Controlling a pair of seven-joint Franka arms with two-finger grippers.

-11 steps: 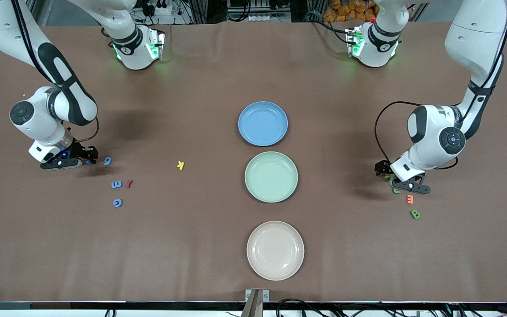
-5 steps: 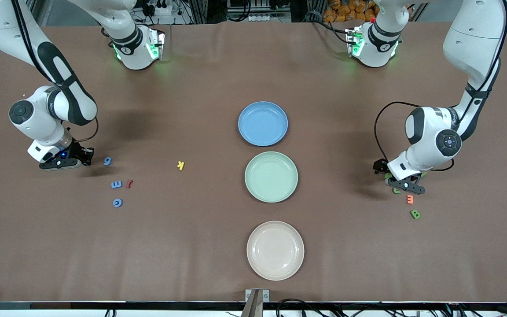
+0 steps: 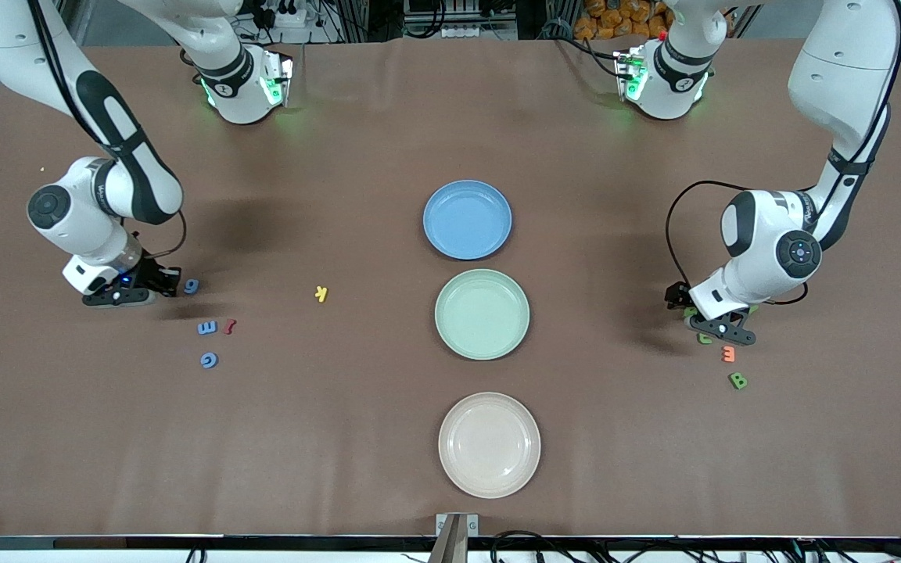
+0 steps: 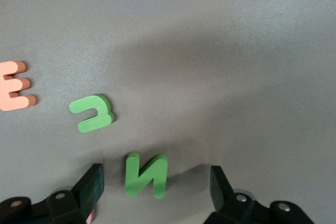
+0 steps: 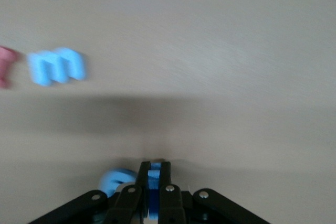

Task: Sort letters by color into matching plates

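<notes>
While no letter lies in any plate yet, the sorting is judged to be at its first pickups. Nearest the front camera, an empty cream plate (image 3: 489, 444) is seen, not needed by the task. Farther off, at the left arm's end of the tabletop (image 3: 357, 438), a green B (image 3: 738, 381) and an orange E (image 3: 728, 353) are laid out, with a green C (image 3: 704, 338) partly hidden under the left gripper (image 3: 720, 327). That gripper is held low over the tabletop, its jaws spread wide to either side of a green N (image 4: 145, 174), which is not yet touched in the left wrist view; the straddle is judged to be set up for closing on it.

At the right arm's end, a blue ring-shaped letter (image 3: 209, 360), a blue E (image 3: 207, 328) and a dark red letter (image 3: 228, 326) are grouped, the red one just beside the E. The pale green plate (image 3: 482, 313) is placed mid-tabletop between both clusters, presumably so either arm can reach it. A yellow Y (image 3: 321, 293) lies alone.

Farther still, the right gripper (image 3: 155, 285) is held close to the tabletop with its jaws clamped on a small blue letter (image 5: 153, 181), its shape not readable; a blue g (image 3: 192, 286) rests just beside it. Farthest, the blue plate (image 3: 467, 219) is waiting, empty, for that piece.
</notes>
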